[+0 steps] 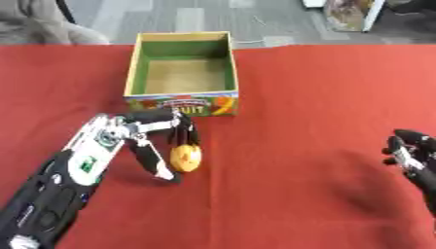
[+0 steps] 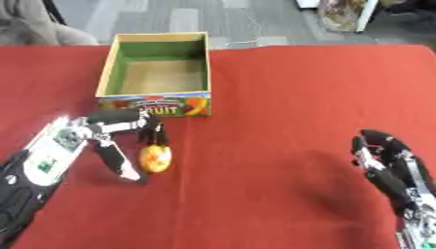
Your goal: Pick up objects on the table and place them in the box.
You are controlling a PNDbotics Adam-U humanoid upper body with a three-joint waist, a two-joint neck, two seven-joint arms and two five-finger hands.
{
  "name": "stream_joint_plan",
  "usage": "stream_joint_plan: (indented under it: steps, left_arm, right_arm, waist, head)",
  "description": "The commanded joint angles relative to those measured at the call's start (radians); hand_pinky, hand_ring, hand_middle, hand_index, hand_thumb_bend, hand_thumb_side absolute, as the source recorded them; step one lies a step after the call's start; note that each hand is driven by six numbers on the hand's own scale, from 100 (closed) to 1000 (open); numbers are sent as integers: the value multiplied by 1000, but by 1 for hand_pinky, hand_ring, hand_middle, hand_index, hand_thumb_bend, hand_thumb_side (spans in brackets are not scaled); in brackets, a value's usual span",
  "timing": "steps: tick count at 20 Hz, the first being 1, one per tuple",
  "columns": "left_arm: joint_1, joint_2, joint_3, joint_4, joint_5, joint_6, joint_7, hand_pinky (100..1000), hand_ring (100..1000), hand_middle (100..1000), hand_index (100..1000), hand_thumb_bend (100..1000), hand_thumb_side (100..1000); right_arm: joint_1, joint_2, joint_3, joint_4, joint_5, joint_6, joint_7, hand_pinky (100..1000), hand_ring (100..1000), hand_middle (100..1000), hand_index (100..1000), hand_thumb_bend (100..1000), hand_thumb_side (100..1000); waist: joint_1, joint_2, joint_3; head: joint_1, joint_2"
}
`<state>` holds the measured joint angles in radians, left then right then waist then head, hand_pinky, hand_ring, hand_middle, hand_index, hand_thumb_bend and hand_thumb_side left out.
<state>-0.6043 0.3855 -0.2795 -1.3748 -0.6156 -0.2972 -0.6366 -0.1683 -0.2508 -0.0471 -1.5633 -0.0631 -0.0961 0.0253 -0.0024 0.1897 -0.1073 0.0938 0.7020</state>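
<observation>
Orange round object (image 1: 186,158): on red cloth (image 1: 315,97), between thumb and fingers of left hand (image 1: 152,130), fingers curled about it. Box (image 1: 181,72): at 12 o'clock, near. Right hand (image 2: 383,155): 3 o'clock, well apart, fingers relaxed, empty.

Left hand (image 2: 128,131) curled around orange fruit (image 2: 155,159), near box (image 2: 156,104), right hand (image 2: 381,155) idle

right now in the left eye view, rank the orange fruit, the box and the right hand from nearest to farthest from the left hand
1. Orange fruit: between the left hand's fingers and thumb.
2. Box: just beyond the fingers, at the table's far side.
3. Right hand: far across, at the right edge.
</observation>
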Motion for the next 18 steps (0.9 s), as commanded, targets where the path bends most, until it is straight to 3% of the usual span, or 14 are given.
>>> stream_joint_plan:
  steps: [1,6,12,14,15,16,18]
  left_arm:
    - [-22,3,-3,-3,-48,-11,57,532,586,618,727,675,100]
    - [-31,-8,-7,15,-136,-29,131,528,580,606,725,668,100]
    - [-34,-15,-10,45,-205,-45,144,482,524,547,703,605,100]
    - [-34,-16,-11,54,-224,-52,143,474,514,535,696,605,100]
    - [-34,-17,-12,58,-232,-56,141,473,511,531,693,671,100]
    - [-34,-18,-14,62,-237,-61,135,472,510,530,692,603,100]
    - [-34,-19,-17,69,-245,-72,117,469,507,526,690,592,100]
  right_arm:
    - [-13,-14,1,-9,2,-2,1,561,628,610,758,244,388]
    - [-13,-13,1,-9,2,-3,2,561,628,610,758,243,387]
    - [-12,-13,1,-8,2,-2,2,562,628,610,758,242,388]
    - [-12,-13,1,-8,2,-2,2,562,628,610,758,242,388]
    - [-12,-13,0,-8,2,-2,2,562,628,610,758,238,387]
    - [-12,-13,0,-8,2,-2,2,562,628,610,758,242,387]
    - [-12,-13,0,-8,2,-2,1,562,628,610,758,233,386]
  waist:
    - [-1,-15,-1]
    - [-2,-14,-2]
    - [-1,-14,-3]
    - [0,-14,-3]
    - [0,-14,-3]
    - [0,-14,-3]
    - [0,-14,-3]
  head:
    - [1,1]
    - [3,1]
    - [2,3]
    - [2,3]
    - [2,4]
    - [2,4]
    - [2,5]
